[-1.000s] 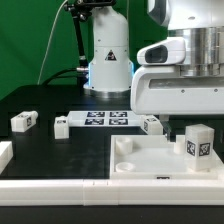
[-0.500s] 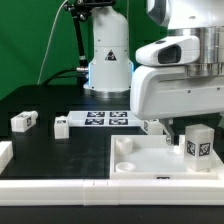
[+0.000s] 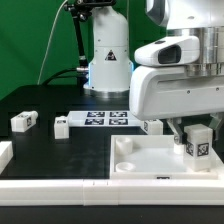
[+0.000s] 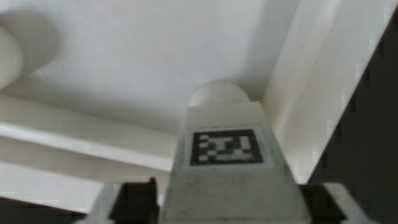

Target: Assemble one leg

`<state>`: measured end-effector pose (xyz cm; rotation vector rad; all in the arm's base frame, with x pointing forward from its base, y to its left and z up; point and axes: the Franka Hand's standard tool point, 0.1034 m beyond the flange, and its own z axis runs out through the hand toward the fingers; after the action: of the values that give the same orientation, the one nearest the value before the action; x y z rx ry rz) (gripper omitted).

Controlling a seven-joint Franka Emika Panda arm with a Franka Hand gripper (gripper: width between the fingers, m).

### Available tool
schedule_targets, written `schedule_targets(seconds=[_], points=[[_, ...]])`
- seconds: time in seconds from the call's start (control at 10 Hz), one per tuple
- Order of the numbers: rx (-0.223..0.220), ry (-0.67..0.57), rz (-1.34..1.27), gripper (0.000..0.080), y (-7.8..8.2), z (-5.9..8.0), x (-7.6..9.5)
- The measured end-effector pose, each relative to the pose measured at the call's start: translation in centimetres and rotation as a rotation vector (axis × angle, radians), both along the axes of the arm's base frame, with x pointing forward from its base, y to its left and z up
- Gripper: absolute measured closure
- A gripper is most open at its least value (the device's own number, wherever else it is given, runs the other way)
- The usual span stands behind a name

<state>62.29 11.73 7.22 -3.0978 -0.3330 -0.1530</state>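
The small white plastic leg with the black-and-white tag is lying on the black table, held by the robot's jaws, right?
Not quite. The small white plastic leg stands upright on the large white tray-like tabletop, not on the black table; the exterior view shows it. The gripper does hold it.

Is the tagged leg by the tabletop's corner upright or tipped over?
Upright: the leg stands on end on the tabletop, tag facing the camera, with the pincer around it.

A leg (image 3: 198, 141) stands upright on the tabletop (image 3: 140, 160), at the tabletop's 4 o'clock corner. The marker board (image 3: 103, 120) lies beyond the tabletop at 11 o'clock, with one loose leg (image 3: 60, 126) touching its 9 o'clock end and another (image 3: 24, 121) farther out at 9 o'clock.
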Motion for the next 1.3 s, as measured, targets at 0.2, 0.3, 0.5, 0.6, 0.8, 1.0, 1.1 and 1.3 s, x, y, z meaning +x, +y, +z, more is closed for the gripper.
schedule_targets(seconds=[0.2,0.3,0.5,0.6,0.8,1.0,1.1,1.3], points=[[0.022,0.008,-0.161,0.0509,0.08,-0.05,-0.07],[0.037,0.015,-0.276,0.0509,0.09,-0.16,-0.19],[0.060,0.025,-0.520,0.0509,0.31,-0.25,-0.33],[0.069,0.029,-0.628,0.0509,0.32,-0.27,-0.36],[0.096,0.040,-0.862,0.0508,0.29,-0.30,-0.38],[0.118,0.052,-1.077,0.0508,0.28,-0.32,-0.40],[0.126,0.056,-1.184,0.0508,0.39,-0.34,-0.43],[0.142,0.064,-1.341,0.0508,0.52,-0.34,-0.46]])
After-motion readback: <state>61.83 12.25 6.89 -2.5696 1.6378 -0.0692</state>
